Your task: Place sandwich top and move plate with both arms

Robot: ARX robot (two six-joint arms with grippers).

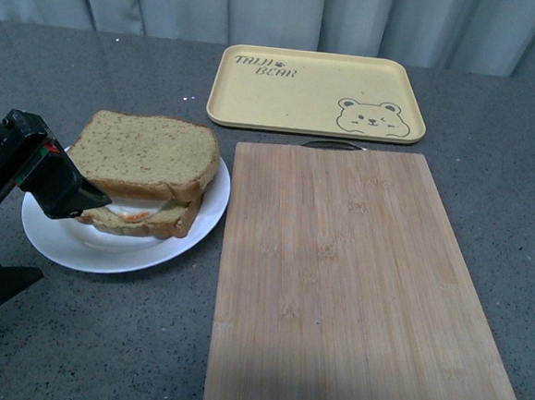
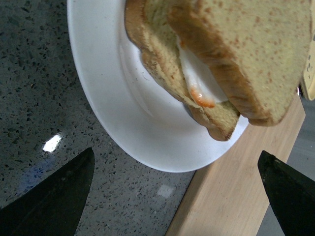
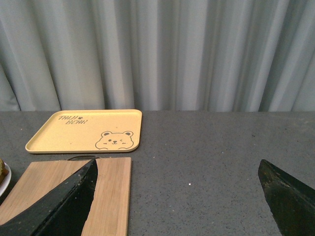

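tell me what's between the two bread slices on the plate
A fried egg lies between the top slice and the bottom slice; its white and orange edge shows in the left wrist view and the front view.

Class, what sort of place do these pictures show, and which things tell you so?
Probably a kitchen-style food preparation area: a wooden cutting board, a sandwich on a white plate, and a speckled grey countertop.

Item 1: yellow tray (image 1: 303, 96), at the far side of the worktop (image 1: 99, 335). It carries dark lettering in two lines at one corner. I read the lower word as "BEAR". The upper word begins "TA", and its remaining letters are too small for me to settle. A winking bear drawing (image 1: 374, 118) occupies the diagonally opposite corner.
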